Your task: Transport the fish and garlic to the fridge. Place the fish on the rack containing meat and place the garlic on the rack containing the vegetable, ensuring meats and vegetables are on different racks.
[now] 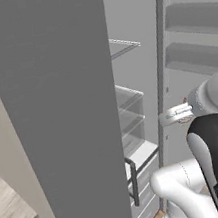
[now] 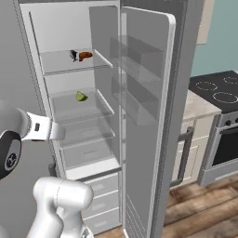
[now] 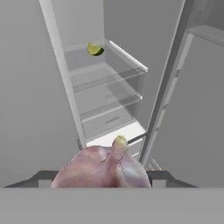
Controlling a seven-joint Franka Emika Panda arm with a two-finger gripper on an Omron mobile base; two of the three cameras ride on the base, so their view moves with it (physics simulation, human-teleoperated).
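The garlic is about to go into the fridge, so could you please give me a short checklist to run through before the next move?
1. Garlic held between the gripper fingers: ok.
2. Fridge door open, shelves reachable: ok.
3. Vegetable lies on the lower glass shelf, marking the target rack: ok.
4. Fish beside the meat on the rack containing meat: ok.
5. Free room beside the vegetable: ok.
6. Gripper raised to that shelf's height: ok, it is above but outside.
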